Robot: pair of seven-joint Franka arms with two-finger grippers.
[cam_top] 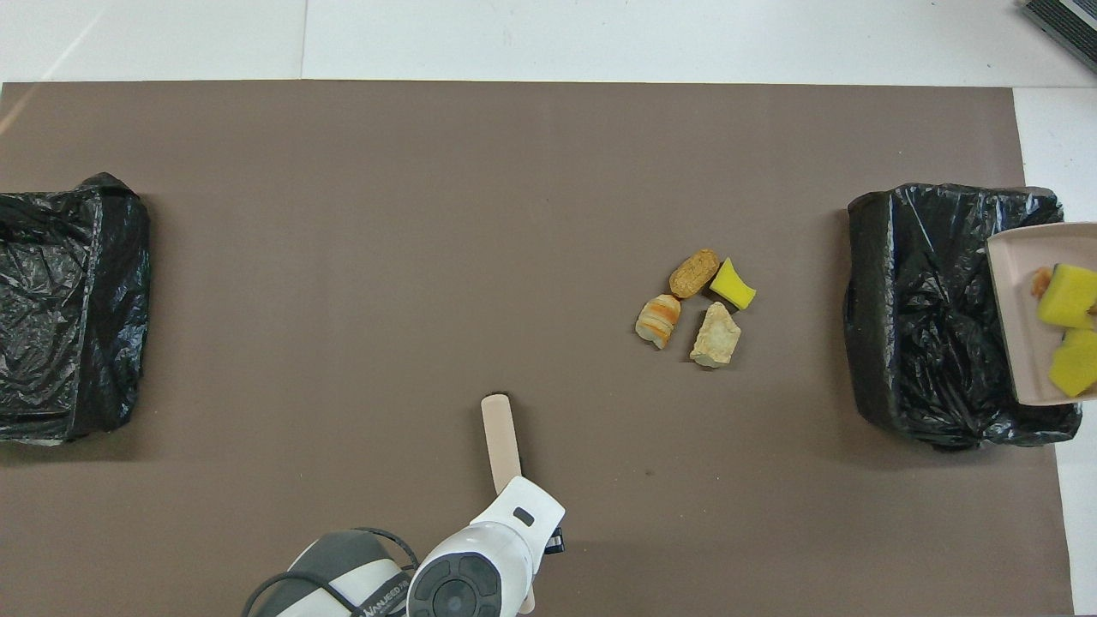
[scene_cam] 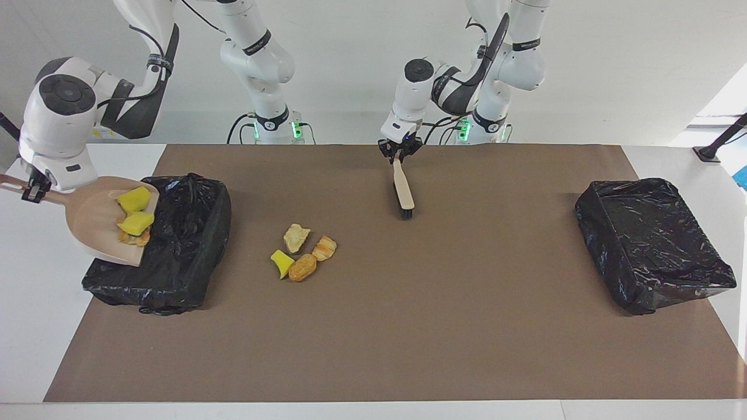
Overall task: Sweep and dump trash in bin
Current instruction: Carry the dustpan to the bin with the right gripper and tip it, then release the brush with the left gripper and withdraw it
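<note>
- At the right arm's end of the desk, the right gripper (scene_cam: 30, 189) has its jaws clamped on the handle of a beige plastic dustpan (scene_cam: 96, 224), which hangs tilted over the edge of a black-bagged rectangular bin (scene_cam: 175, 245).
- In the dustpan lie two yellow sponge pieces (scene_cam: 135, 210) and an orange-brown bread-like lump (scene_cam: 133, 237), bunched toward the pan's lip above the bin.
- On the brown mat (scene_cam: 373, 326), just beside that bin toward the middle of the desk, four small scraps of trash (scene_cam: 302, 252) sit clustered: a pale beige crumbly chunk, a striped orange roll, a round brown lump and a yellow sponge wedge.
- Near the robots, the left gripper (scene_cam: 399, 155) is opening its jaws around the beige handle of a small black-bristled brush (scene_cam: 402, 189), bristles down on the mat.
- A second black-bagged bin (scene_cam: 650, 242) stands at the left arm's end.
</note>
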